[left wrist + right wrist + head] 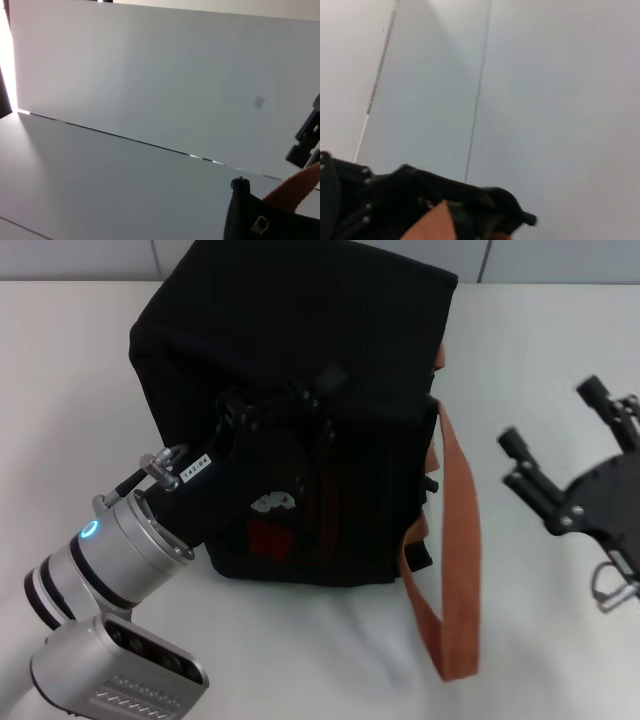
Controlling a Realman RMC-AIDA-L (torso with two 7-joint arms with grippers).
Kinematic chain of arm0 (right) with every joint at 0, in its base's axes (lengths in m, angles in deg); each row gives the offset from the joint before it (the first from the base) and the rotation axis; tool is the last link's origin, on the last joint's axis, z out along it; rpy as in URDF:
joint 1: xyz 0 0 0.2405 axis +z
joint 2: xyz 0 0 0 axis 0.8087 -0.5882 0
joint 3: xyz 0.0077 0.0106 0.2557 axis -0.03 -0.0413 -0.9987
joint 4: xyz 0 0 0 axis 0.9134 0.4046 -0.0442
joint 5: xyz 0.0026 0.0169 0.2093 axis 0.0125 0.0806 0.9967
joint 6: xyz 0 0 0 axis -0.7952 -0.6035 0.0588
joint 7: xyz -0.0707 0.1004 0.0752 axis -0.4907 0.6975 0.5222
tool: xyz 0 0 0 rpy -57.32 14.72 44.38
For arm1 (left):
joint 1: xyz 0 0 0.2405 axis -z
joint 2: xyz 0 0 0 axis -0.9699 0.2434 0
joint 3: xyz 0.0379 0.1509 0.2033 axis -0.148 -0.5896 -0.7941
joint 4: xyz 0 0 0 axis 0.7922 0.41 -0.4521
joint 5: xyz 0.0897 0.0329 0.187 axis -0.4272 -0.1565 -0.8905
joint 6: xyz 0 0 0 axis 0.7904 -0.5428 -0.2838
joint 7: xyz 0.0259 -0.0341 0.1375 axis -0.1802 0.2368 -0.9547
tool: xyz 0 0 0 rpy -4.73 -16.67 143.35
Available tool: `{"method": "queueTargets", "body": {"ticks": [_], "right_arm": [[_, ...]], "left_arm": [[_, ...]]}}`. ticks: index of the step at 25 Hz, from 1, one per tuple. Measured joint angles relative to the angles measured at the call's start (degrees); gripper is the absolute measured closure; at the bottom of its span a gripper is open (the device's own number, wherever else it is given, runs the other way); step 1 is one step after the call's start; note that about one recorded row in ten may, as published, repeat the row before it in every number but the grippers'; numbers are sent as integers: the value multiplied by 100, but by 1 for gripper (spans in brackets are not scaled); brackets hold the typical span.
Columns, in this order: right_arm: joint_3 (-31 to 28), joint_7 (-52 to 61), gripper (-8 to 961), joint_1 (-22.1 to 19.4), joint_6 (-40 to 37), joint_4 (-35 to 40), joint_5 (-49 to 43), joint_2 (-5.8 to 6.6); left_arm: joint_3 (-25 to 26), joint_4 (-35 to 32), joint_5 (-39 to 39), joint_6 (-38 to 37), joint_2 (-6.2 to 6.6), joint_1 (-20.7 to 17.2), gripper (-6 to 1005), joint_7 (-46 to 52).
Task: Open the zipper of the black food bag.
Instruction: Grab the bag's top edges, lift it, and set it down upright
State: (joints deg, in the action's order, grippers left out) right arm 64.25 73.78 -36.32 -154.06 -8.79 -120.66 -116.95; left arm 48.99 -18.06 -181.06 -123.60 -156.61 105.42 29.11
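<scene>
The black food bag (300, 380) stands on the white table (80, 350) near the middle of the head view, boxy and dark, a white bear patch (272, 503) and a red mark (268, 536) on the face turned toward the robot; one orange-brown webbing handle (452, 550) hangs loose down its right side and trails onto the tabletop. The zipper cannot be made out as a line against the black fabric; a small dark tab (430, 483) juts from the bag's right edge and may be the pull, though that is not certain.

The left gripper (325, 380) is pressed against the bag's upper front, its black body nearly lost against the cloth; whether its fingers are closed on anything, and how wide they stand, cannot be told from any view; the left wrist view shows only a corner of the bag (250, 215), a bit of handle and the wall. The right gripper (555, 445) hovers above the table well to the right of the bag, touching nothing; its two fingers (525, 450) stand spread apart and hold nothing.

As a judgement, the task is at its start: the left arm appears to be steadying the bag, the bag looks fully closed, and the pull is not yet taken; the next move would call for the right gripper to come in to the bag's right edge, find the pull, pinch it and draw it along the rim while the bag is held firm.
</scene>
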Motion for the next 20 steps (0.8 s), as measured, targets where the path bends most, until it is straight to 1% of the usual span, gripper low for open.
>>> {"method": "queueTargets", "body": {"ticks": [1, 2, 4, 6, 7, 8, 9, 10, 12, 20], "right_arm": [[0, 0, 119, 0, 0, 0, 0, 0], [13, -294, 119, 133, 155, -132, -9, 0], [-4, -466, 119, 175, 255, -211, -6, 0], [-71, -839, 118, 263, 507, -392, 11, 0], [-124, -1031, 118, 377, 710, -489, 18, 0], [-124, -1031, 118, 377, 710, -489, 18, 0], [-133, -1066, 118, 491, 887, -516, 18, 0], [-133, -1066, 118, 491, 887, -516, 18, 0], [-142, -1067, 118, 617, 1098, -549, 18, 0], [-191, -1070, 119, 757, 1274, -578, -18, -1]], "left_arm": [[0, 0, 0, 0, 0, 0, 915, 0], [8, 16, 2, 0, 0, -9, 915, 0], [11, 16, 3, 0, 0, -13, 915, 0], [12, 18, 4, 0, 0, -21, 915, 0], [12, 23, 3, 0, 0, -25, 915, 0], [12, 23, 3, 0, 0, -25, 915, 0], [12, 24, 3, -1, 0, -25, 915, 0], [12, 24, 3, -2, 0, -24, 915, 0], [12, 24, 4, -2, 0, -13, 915, 0], [11, 34, 7, -10, 0, 21, 914, 0]]}}
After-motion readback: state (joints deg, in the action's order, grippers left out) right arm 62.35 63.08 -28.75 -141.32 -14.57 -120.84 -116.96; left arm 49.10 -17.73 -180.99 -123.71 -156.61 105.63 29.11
